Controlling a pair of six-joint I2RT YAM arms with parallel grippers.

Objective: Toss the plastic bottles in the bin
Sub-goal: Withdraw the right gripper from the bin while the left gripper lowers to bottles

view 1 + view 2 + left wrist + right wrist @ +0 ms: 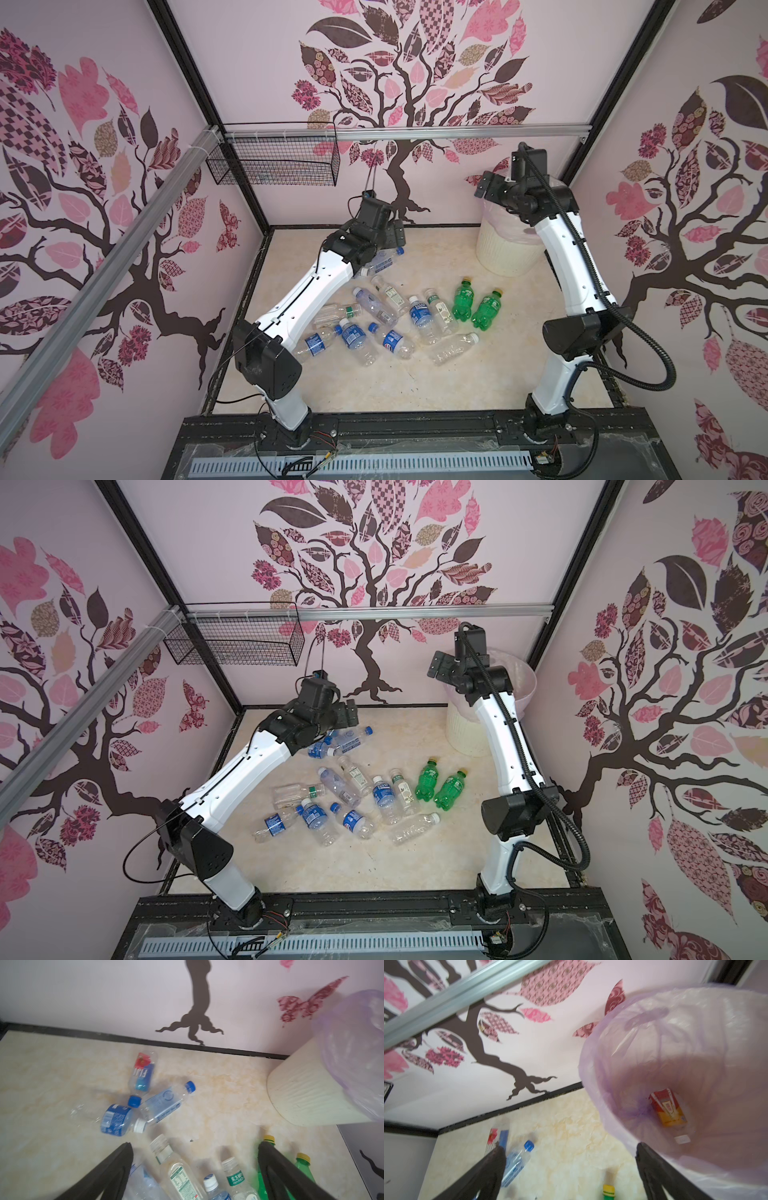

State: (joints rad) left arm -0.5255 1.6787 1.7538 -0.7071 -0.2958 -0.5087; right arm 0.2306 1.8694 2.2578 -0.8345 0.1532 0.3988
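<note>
Top views, plastic bottles (419, 313): on their sides in a loose heap on the desk (415, 386) between the two arms, with the two green ones (463, 301) at the edge nearest the bin; neither arm holds one
Top views, bin (503, 255): upright in the far right corner, near the green pair and well apart from the heap's left side, so it looks easier for the right arm to reach
Top views, left end effector (397, 232): raised well above the far end of the heap and tilted toward the desk, probably lining up a pick
Top views, right end effector (488, 187): raised just beside the bin's rim, above the liner; its spread is hard to judge from here
Left wrist view, left end effector (195, 1145): jaws spread wide with nothing between them, which suits reaching rather than carrying
Left wrist view, three far bottles (164, 1103): touching one another beyond the fingertips, so they are the likeliest next target
Right wrist view, right end effector (570, 1147): jaws spread and empty, one side over the liner's edge and the other over the desk — a pose that fits letting go
Right wrist view, bin's inside: a red-and-yellow labelled bottle (667, 1109) lies at the bottom of the lilac bag (612, 1053) — the task looks barely begun
</note>
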